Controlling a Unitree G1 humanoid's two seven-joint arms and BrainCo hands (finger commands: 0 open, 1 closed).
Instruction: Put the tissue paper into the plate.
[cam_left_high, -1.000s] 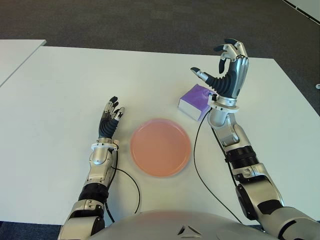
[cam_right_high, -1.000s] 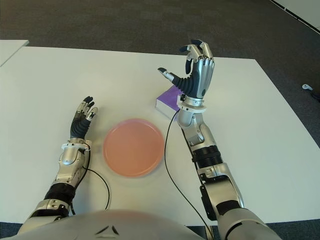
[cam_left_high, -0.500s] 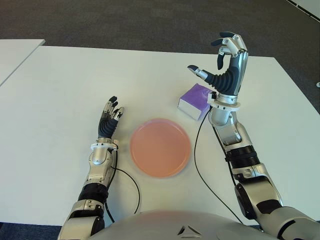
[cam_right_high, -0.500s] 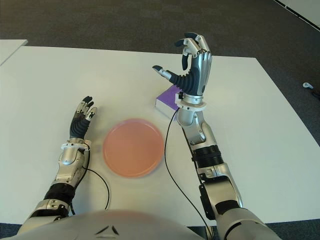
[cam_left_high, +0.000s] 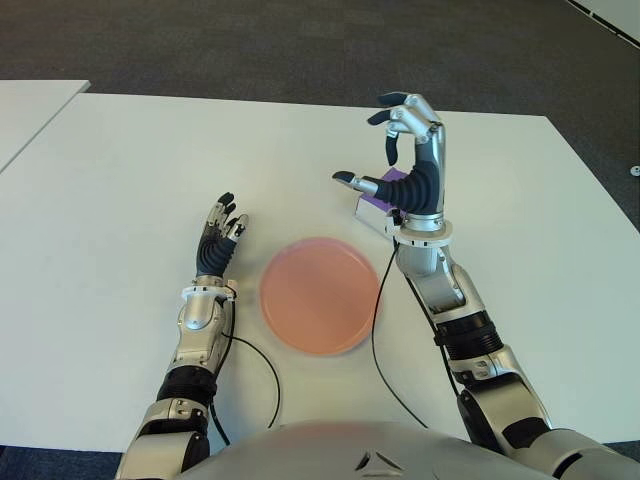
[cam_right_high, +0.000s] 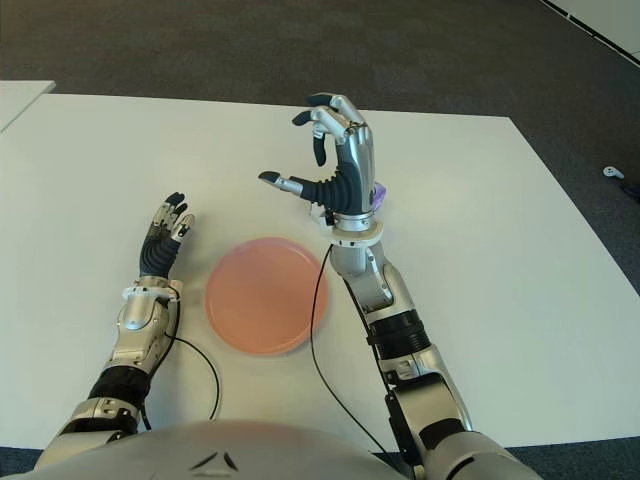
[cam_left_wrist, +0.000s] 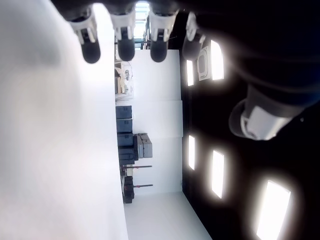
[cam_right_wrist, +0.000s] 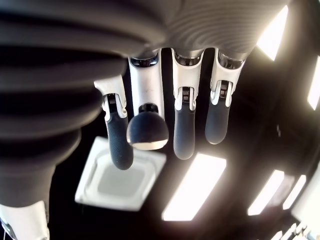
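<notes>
Purple wrapper, white along its near edge: the tissue paper pack, a small flat block lying on the white table, just beyond the far right rim of the plate and not touching it. Most of it is hidden behind my right hand; only the near left corner and a sliver of purple at the wrist show.

Plate: round, salmon-pink, shallow, with nothing on it. It sits near the table's near-middle, between my two forearms.

Right hand: raised above the table, palm turned toward my left, thumb stretched out sideways, the four fingers half curled forward. It has hold of nothing. In the eye views it shows in front of the pack, and I cannot tell how high above it.

Left hand: low at the table, just to the left of the plate, fingers straight and loosely together, holding nothing.

Edges and room: the far edge of the table runs well beyond the pack, with dark carpet past it. The right edge is well apart from my right arm. Broad bare tabletop lies to the left of my left hand and behind the plate. A second white table stands off the far left corner, with a narrow gap between them. Black cables trail from both wrists across the near tabletop beside the plate.
</notes>
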